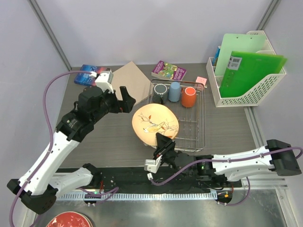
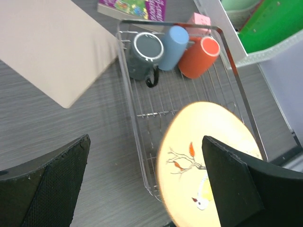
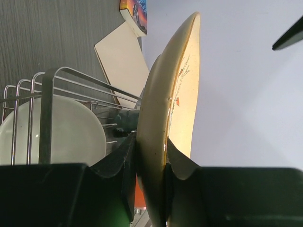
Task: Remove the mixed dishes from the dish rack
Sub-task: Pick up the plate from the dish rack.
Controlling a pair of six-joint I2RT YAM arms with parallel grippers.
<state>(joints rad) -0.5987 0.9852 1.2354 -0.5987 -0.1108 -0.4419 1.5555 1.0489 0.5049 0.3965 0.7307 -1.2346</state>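
Observation:
The chrome dish rack [image 1: 191, 125] stands mid-table. At its far end are a grey mug [image 1: 160, 91], a light-blue cup [image 1: 174, 91] and an orange cup [image 1: 188, 97]. My right gripper [image 1: 163, 142] is shut on the near edge of a cream plate [image 1: 155, 123] with a branch pattern, held tilted above the rack's near left part. In the right wrist view the fingers [image 3: 128, 161] pinch the plate [image 3: 165, 109] and a white bowl [image 3: 71, 137] sits in the rack behind the bars. My left gripper [image 1: 124, 101] is open and empty, left of the plate; its view shows the plate [image 2: 208, 127] by its right finger.
A tan board [image 1: 130, 78] and a blue book [image 1: 86, 74] lie at the back left, and a purple book [image 1: 168, 71] behind the rack. A white lattice basket [image 1: 246, 97] with green folders stands at the right. A red plate [image 1: 68, 221] is at the bottom left.

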